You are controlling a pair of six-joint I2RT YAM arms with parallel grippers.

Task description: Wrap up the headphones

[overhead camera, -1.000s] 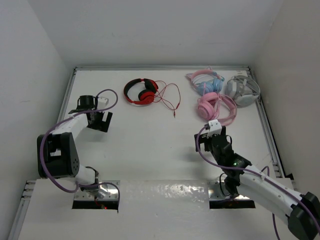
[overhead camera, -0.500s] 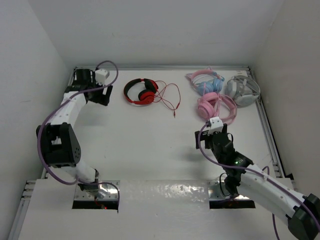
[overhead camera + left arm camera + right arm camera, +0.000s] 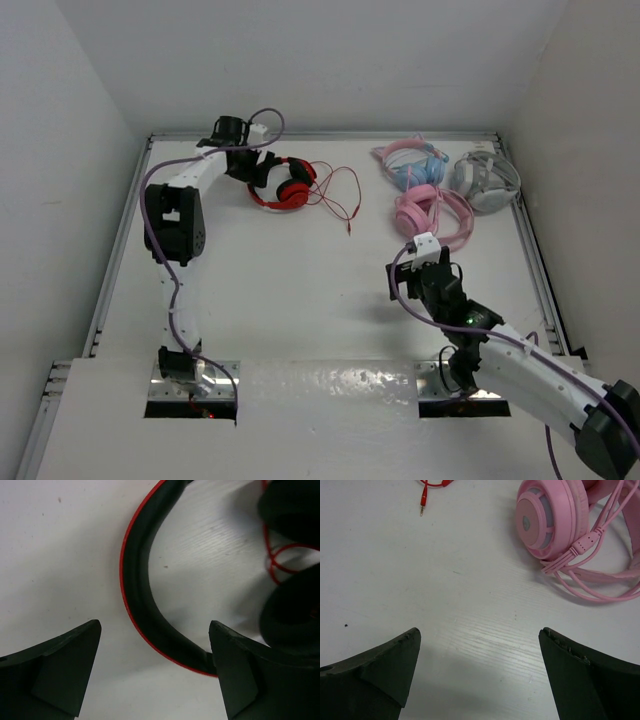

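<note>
Open left gripper (image 3: pixel 155 625) hangs over headphones (image 3: pixel 293 190) near the far table edge (image 3: pixel 350 136).

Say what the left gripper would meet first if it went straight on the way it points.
Probably the headband of the red headphones, framed between the left gripper's open jaws; depth is unclear.

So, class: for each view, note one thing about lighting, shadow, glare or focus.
Top view: even light, faint shadows, sheen on the near strip. Left wrist: headband close and slightly soft, with a soft shadow beside it; fingers nearly black. Right wrist: table grain and pink headphones sharp.
</note>
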